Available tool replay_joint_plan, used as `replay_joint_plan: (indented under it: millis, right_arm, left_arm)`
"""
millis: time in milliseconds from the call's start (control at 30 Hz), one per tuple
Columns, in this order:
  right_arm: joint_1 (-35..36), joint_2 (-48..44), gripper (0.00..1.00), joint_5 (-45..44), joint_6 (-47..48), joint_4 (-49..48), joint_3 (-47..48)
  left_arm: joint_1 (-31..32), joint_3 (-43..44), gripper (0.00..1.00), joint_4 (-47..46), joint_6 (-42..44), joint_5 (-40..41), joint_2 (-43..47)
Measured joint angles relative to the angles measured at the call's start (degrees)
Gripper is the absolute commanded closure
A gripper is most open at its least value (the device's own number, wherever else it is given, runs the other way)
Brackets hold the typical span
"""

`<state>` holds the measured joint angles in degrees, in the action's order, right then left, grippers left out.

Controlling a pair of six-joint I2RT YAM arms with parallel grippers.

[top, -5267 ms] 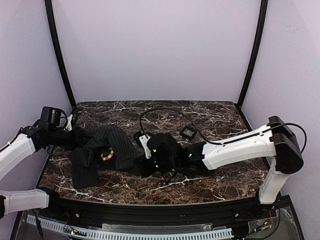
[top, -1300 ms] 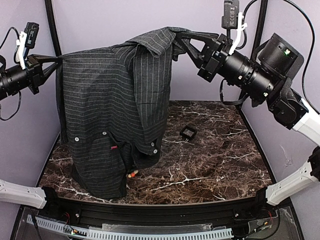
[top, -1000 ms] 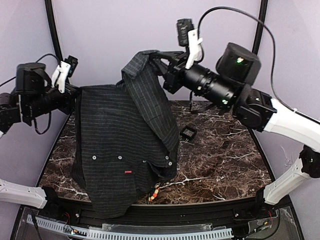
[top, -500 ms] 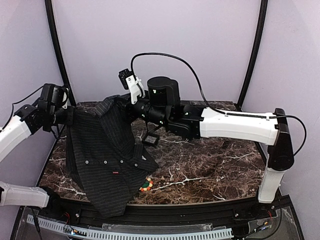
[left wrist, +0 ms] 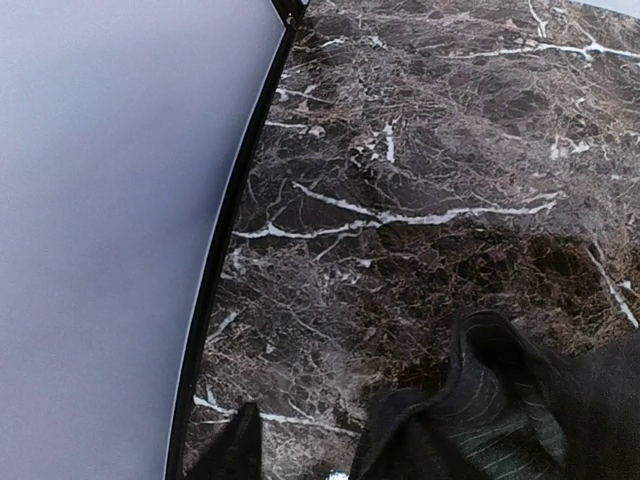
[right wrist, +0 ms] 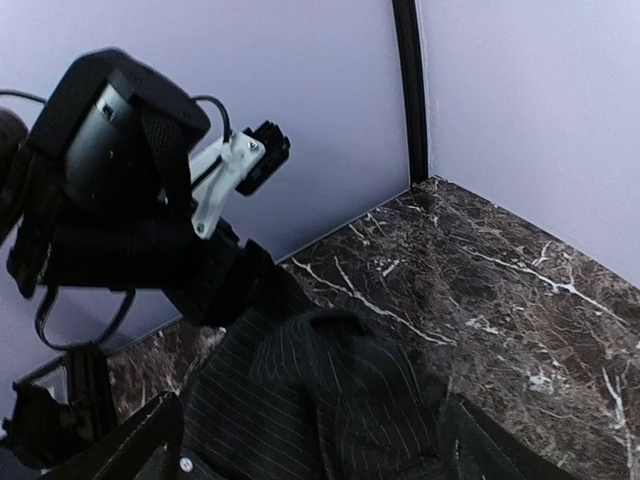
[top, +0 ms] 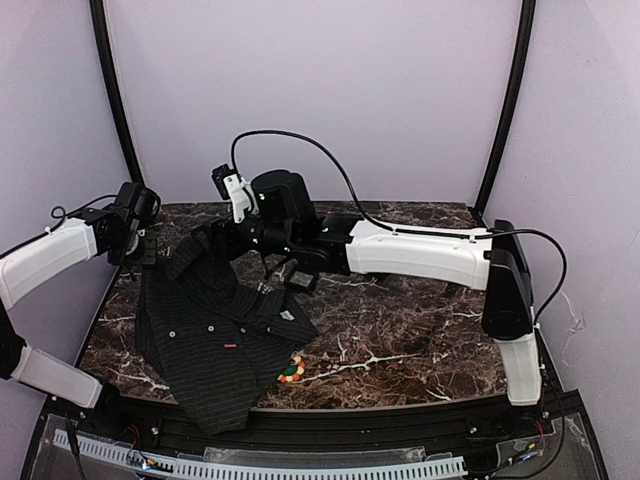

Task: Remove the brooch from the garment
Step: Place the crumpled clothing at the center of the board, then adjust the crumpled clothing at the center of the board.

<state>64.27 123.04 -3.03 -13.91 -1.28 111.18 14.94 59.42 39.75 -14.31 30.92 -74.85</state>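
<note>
On the table, garment lengthwise far-to-near

The table: dark brown marble with white veins, edged by a black rim along the near side. The garment, black with pale pinstripes, lies spread over the left half and is rumpled at its far end. The brooch lies at the garment's near right hem, on or just beside the cloth. A small black box sits near the centre, partly hidden.
</note>
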Motion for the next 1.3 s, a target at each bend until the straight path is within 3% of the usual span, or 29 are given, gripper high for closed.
replay_joint_plan:
  millis: [133,333,567,800,1033,1300]
  right_arm:
    - [-0.5,-8.5,0.01,-1.6,-0.7,0.7,-10.6]
    - [-3.0,-28.7,0.01,-4.8,-2.2,-1.1,-28.6]
    - [-7.0,-41.2,0.01,-3.8,-3.8,-2.2,-46.1]
    - [-7.3,-40.8,0.08,3.7,-3.0,1.2,-57.5]
    - [-6.5,-35.1,0.13,7.4,-2.6,-0.3,-59.1]
    - [-3.0,-23.0,0.16,6.9,-0.3,-1.1,-54.2]
  left_arm:
    - [0.0,0.0,0.11,2.1,-1.8,0.1,2.9]
    - [1.0,0.0,0.09,4.2,-4.2,-2.7,12.0]
    - [15.3,0.0,0.09,4.7,-7.0,-12.3,11.4]
    - [29.7,-1.0,0.09,3.3,-9.0,-20.1,7.5]
    - [42.7,-3.7,0.08,0.8,-11.0,-23.0,4.1]
    - [44.6,-8.9,0.08,-2.3,-15.7,-24.5,3.7]
